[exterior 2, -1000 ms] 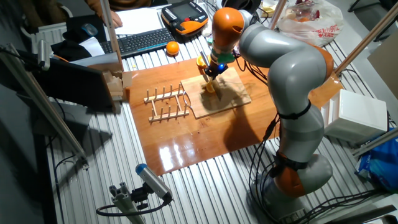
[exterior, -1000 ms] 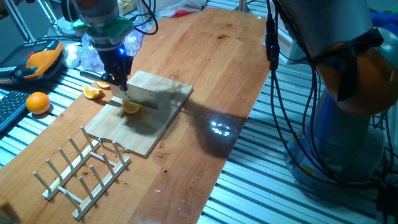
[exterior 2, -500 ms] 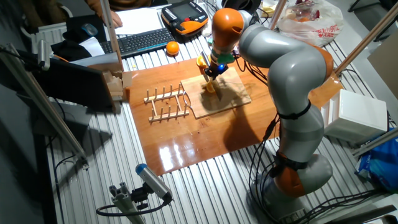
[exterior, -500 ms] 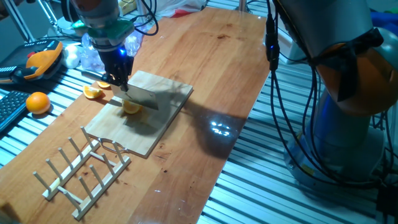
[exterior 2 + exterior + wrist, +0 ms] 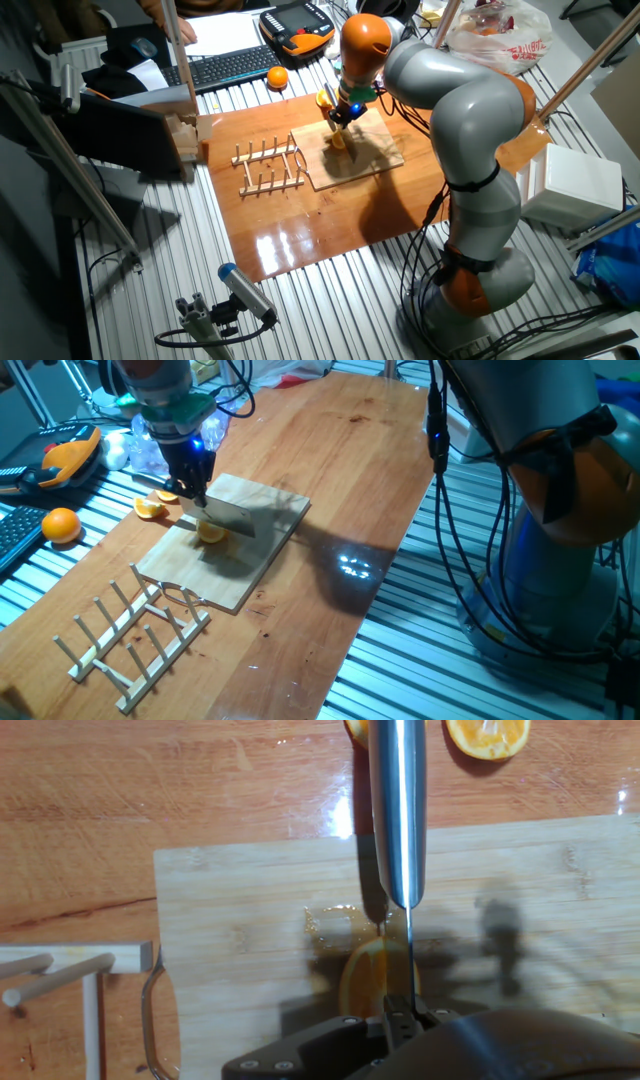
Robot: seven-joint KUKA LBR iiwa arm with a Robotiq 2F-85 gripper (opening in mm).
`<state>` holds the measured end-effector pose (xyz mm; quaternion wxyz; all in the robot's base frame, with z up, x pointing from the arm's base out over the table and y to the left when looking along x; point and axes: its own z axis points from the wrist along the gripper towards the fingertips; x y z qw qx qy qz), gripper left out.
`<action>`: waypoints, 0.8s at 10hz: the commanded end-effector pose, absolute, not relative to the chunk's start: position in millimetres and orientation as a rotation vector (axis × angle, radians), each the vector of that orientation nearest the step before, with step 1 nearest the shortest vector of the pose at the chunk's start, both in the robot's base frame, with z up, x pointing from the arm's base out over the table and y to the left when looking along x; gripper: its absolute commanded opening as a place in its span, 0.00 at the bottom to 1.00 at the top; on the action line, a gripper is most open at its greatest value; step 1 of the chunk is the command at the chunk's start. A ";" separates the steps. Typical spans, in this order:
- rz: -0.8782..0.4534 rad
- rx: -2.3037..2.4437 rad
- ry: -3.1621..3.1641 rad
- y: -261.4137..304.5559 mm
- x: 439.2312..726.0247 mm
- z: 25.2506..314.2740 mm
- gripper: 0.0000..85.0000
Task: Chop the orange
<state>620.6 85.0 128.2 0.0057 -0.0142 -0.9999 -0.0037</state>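
Observation:
The orange (image 5: pixel 211 532) is a small wedge lying on the wooden cutting board (image 5: pixel 250 565). My gripper (image 5: pixel 195 493) is shut on a knife (image 5: pixel 232 516), and its blade rests across the top of the wedge. In the hand view the knife (image 5: pixel 399 810) runs up the middle, its thin edge coming down onto the orange (image 5: pixel 368 978) just ahead of my gripper (image 5: pixel 405 1012). The board (image 5: pixel 230 920) is wet around the wedge. In the other fixed view my gripper (image 5: pixel 341 117) stands over the orange (image 5: pixel 338 140) on the board (image 5: pixel 368 160).
A pair of orange wedges (image 5: pixel 150 506) lies on the table just off the board's far-left edge, seen also in the hand view (image 5: pixel 488 735). A whole orange (image 5: pixel 61 524) sits further left. A wooden dish rack (image 5: pixel 130 635) stands next to the board's handle end.

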 end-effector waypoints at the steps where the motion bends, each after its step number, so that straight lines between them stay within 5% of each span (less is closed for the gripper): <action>1: -0.012 -0.047 -3.129 85.5 620.5 127.6 0.00; 8: 0.003 -0.059 -3.132 84.8 618.1 121.6 0.00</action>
